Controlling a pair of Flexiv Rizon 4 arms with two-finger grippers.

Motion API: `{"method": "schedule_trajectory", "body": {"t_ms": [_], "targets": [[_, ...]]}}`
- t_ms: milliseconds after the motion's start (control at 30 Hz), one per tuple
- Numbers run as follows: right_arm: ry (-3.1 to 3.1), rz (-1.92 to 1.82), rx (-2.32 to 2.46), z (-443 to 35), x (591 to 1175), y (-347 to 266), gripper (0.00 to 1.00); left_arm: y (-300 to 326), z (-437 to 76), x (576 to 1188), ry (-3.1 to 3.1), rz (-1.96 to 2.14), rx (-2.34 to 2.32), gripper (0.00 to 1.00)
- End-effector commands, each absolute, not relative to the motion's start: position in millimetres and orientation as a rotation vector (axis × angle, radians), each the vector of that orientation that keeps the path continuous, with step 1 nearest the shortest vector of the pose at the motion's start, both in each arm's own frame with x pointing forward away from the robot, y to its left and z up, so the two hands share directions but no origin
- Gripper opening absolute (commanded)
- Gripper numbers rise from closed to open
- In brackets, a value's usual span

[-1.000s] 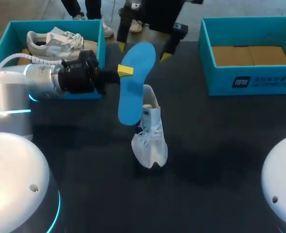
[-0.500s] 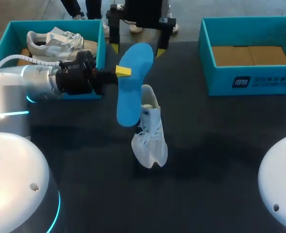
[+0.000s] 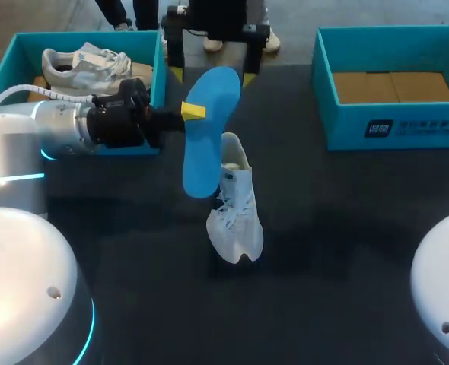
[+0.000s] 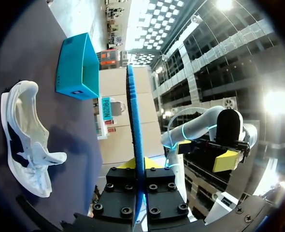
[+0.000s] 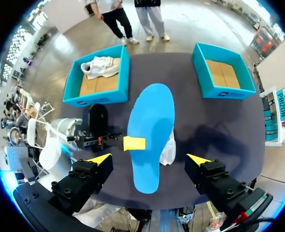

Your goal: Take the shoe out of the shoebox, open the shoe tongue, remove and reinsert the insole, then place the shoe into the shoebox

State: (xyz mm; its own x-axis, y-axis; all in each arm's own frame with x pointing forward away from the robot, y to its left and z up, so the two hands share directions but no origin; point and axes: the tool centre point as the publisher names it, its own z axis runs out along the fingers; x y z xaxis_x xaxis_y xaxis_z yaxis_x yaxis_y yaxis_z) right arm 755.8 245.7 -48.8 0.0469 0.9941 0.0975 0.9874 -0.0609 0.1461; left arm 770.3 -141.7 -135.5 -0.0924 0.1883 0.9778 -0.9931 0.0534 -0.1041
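Insole edge pinched in left claw, above shoe.

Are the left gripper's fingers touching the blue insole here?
Touching. In the left wrist view the insole stands edge-on, pinched from both sides between the fingers of the left gripper.

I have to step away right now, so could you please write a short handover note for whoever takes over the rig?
Left gripper: shut on the blue insole, held on edge above the white shoe.
Right gripper: open, empty, hovering over the insole.
Shoe: on the table. The right shoebox is empty; the left shoebox holds a second shoe.
Done: shoe out, insole removed.
Left: reinsert insole, box the shoe.
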Motion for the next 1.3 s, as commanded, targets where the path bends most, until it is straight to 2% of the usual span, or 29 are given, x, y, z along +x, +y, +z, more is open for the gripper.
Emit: {"method": "schedule_trajectory", "body": {"t_ms": [33, 667, 1300], "targets": [[2.158, 0.333, 2.269, -51.8, 759.0, 235.6, 1.0, -142.3, -135.4, 769.6, -1.169, 1.319, 0.978, 0.0], [2.205, 0.671, 2.403, -61.7, 758.7, 192.5, 1.0, -134.5, -137.8, 769.8, -1.134, 1.334, 0.973, 0.0], [2.28, 1.287, 2.471, -86.7, 755.9, 152.2, 1.0, -126.4, -136.8, 771.0, -1.111, 1.34, 0.966, 0.0]]}}
